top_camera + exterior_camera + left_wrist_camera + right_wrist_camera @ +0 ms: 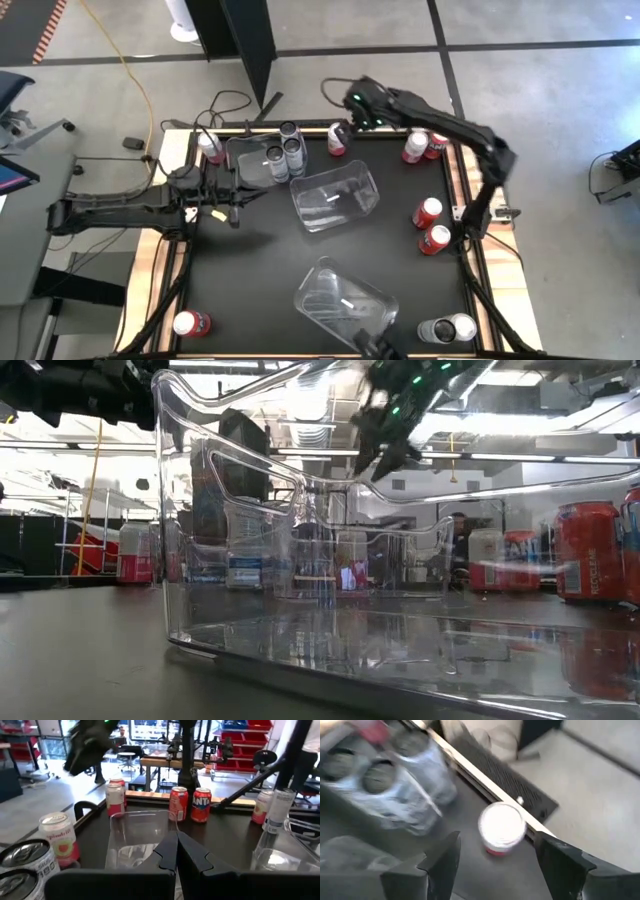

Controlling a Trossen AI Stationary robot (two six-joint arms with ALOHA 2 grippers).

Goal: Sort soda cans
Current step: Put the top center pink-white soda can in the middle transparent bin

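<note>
My right gripper [345, 118] hovers open over a red-and-white can with a silver top [338, 141] that stands at the table's far edge. In the right wrist view that can [501, 829] shows between and below the two spread fingers, apart from both. Several grey cans [283, 156] stand in a clear bin [245, 165] at the far left. Red cans [427, 213] stand along the right side, two more [424, 146] at the far right. My left gripper [233, 213] is shut, at the table's left, pointing at the middle clear bin [135, 837].
An upright clear bin [335, 197] stands mid-table and another [345, 300] at the near edge. A red can [190, 322] stands at the near left corner, silver-topped cans [447, 328] at the near right. A pink can [210, 148] stands at the far left. Wooden rails [165, 250] border the black tabletop.
</note>
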